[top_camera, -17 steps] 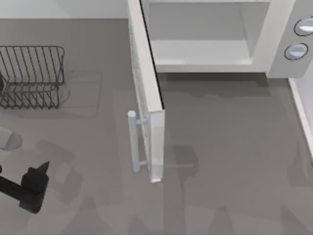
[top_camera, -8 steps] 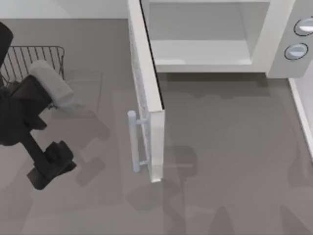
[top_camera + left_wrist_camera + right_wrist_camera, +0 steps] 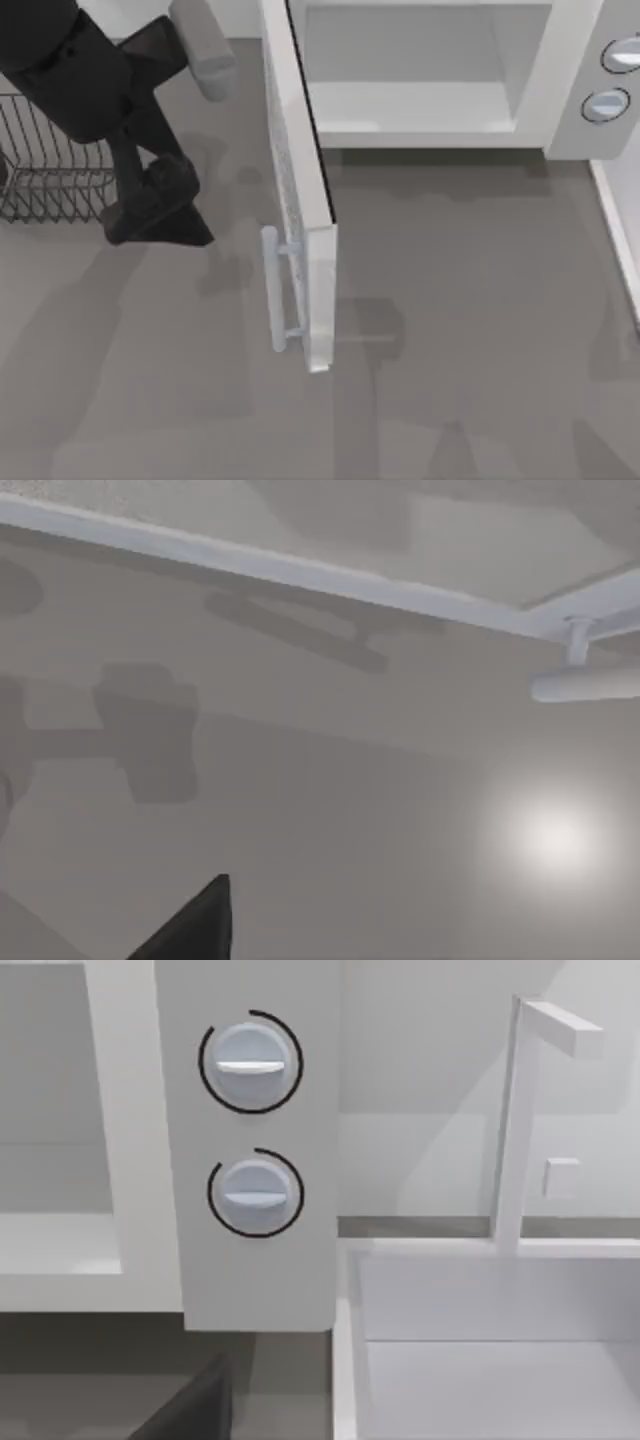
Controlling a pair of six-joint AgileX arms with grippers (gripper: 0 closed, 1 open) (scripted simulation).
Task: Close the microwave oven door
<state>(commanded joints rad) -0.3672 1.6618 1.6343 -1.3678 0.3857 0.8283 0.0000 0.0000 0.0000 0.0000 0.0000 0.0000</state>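
The oven (image 3: 430, 75) stands at the surface's (image 3: 470, 300) far side, door (image 3: 300, 190) swung wide open. The right wrist view shows its knobs (image 3: 250, 1065) close up. Left of the door hangs the left pincer (image 3: 160, 215), touching nothing; its opening cannot be told.

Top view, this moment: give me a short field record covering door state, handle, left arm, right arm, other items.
door: open, swung out from the microwave oven, door edge-on toward the camera
handle: pale vertical bar on the door's left face, untouched
left pincer: left of the door, apart from it, above the table
right arm: near the oven's knobs, by its wrist view
other: wire rack at the table's left
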